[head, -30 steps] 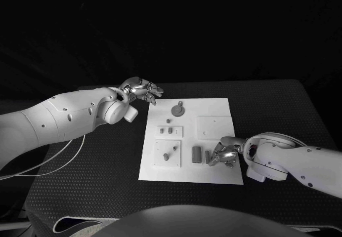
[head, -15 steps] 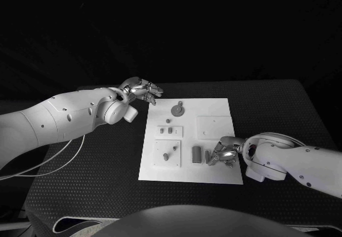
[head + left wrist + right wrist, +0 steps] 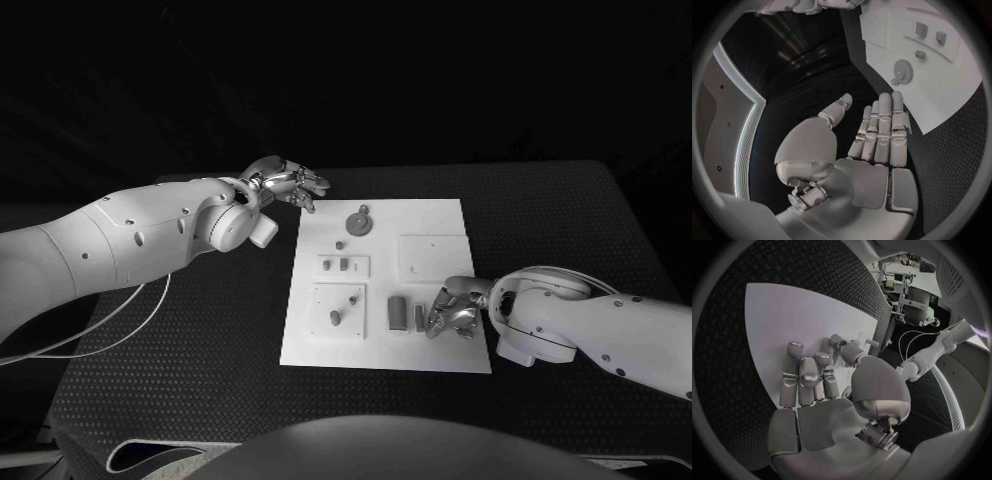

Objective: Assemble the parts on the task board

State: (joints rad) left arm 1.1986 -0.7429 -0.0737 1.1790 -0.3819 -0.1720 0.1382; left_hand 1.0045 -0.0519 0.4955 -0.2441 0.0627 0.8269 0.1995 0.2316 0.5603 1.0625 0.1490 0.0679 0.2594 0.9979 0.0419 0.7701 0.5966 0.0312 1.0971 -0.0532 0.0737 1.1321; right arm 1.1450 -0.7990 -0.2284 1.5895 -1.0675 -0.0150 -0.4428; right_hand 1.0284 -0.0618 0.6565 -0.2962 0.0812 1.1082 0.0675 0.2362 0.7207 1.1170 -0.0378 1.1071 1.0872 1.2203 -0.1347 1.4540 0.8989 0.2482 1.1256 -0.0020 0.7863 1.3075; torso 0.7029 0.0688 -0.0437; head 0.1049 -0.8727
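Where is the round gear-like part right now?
In the head view, the round gear-like part lies near the task board's far edge, a little left of centre, just right of the left hand.

This looks like a robotics laboratory. A black table with a dotted rubber surface [image 3: 188, 370] fills the lower half of the frame, a flat white plastic task board [image 3: 433, 350] lies in the centre, and darkness surrounds it.
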